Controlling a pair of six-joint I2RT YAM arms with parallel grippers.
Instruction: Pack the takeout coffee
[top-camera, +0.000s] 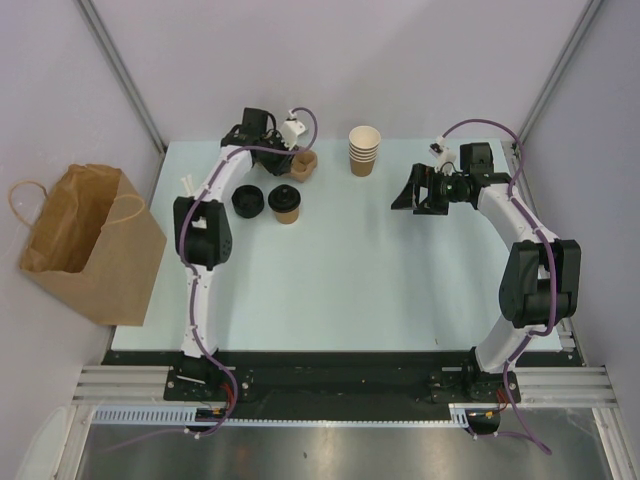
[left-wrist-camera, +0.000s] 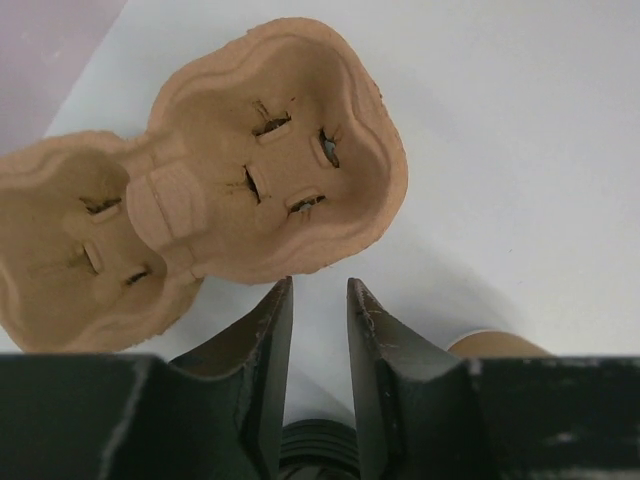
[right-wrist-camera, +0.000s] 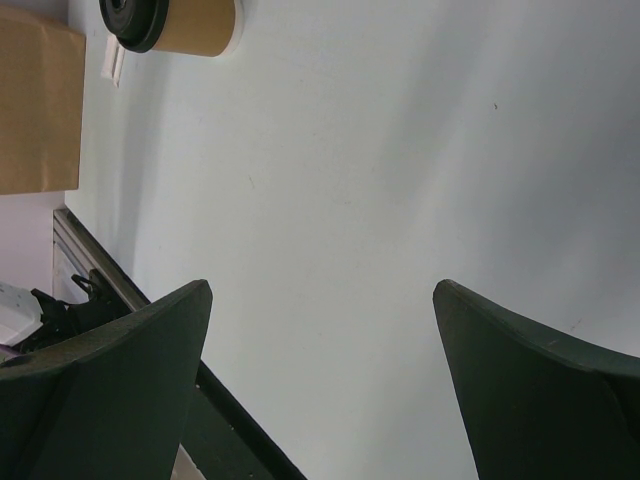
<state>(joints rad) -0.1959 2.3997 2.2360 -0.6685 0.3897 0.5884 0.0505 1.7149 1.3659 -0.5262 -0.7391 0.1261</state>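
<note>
The takeout coffee (top-camera: 285, 203), a tan paper cup with a black lid, stands on the table at the far left; it also shows at the top left of the right wrist view (right-wrist-camera: 190, 20). My left gripper (top-camera: 288, 155) hovers just behind it, over a brown pulp two-cup carrier (top-camera: 304, 165). In the left wrist view its jaws (left-wrist-camera: 316, 288) stand a narrow gap apart with nothing between them, tips at the near rim of the carrier (left-wrist-camera: 270, 160). My right gripper (top-camera: 412, 190) is wide open and empty over bare table (right-wrist-camera: 320, 290).
A loose black lid (top-camera: 248, 200) lies left of the coffee. A stack of lidless tan cups (top-camera: 364, 150) stands at the back centre. An open brown paper bag (top-camera: 85, 240) stands off the table's left edge, also seen in the right wrist view (right-wrist-camera: 35, 100).
</note>
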